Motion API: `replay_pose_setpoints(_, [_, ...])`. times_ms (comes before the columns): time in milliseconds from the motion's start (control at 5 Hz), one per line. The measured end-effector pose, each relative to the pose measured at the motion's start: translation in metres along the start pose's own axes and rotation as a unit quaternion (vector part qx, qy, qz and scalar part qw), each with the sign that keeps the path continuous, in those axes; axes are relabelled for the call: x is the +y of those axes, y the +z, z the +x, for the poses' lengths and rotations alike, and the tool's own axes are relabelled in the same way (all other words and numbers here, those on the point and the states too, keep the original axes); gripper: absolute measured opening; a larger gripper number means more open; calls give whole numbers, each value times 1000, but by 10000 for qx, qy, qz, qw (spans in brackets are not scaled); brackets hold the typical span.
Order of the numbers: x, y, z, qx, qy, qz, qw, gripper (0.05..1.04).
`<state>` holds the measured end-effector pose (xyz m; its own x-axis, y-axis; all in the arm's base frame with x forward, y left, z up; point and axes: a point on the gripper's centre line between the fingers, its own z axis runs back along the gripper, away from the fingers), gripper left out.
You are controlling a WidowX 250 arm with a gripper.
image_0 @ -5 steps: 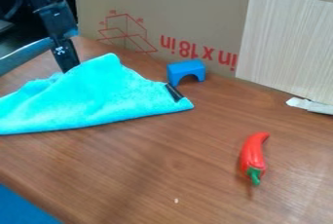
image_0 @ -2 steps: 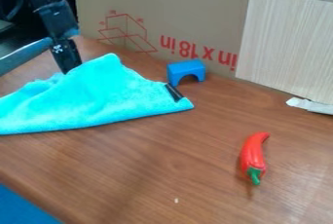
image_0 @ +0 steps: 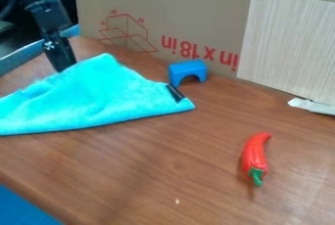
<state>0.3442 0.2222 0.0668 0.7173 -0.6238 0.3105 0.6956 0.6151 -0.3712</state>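
At the far left, a grey-blue band point(image_0: 21, 58) runs slantwise behind the arm and is cut off by the view's edge; below, a blue patch point(image_0: 23, 210) fills the lower corner, too cropped to name. The black arm point(image_0: 46, 11) comes down from the upper left, its upper part merging with the dark background. Its gripper point(image_0: 63, 68) points down, slightly tilted, with its tip at the back edge of the turquoise cloth point(image_0: 98, 97). Whether the gripper is spread or pressed together cannot be told, nor whether it pinches the fabric or just meets it, as the tip ends where the cloth rises.

The cloth lies rumpled on the brown table point(image_0: 163, 170), peaked near the gripper, its left end cut off by the frame. A black strip point(image_0: 174, 93) lies along its right end. Just beyond that end, a blue arch point(image_0: 187, 67) stands near the cardboard point(image_0: 196, 6), which bears red print. A small pale speck point(image_0: 177, 201) lies near the front. Farther right, a red pepper point(image_0: 254, 155) lies with its green stem toward the camera. Behind it, a pale wood-grained panel point(image_0: 288, 43) leans against the cardboard, with a torn white scrap point(image_0: 311, 105) at its foot.
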Motion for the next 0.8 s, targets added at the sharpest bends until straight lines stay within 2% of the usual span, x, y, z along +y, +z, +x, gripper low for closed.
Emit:
replay_pose_setpoints(400, [0,-8,-5,104,91,-60,9999,999])
replay_pose_setpoints(800, [-8,-17,-9,124,129,-355,9992,999])
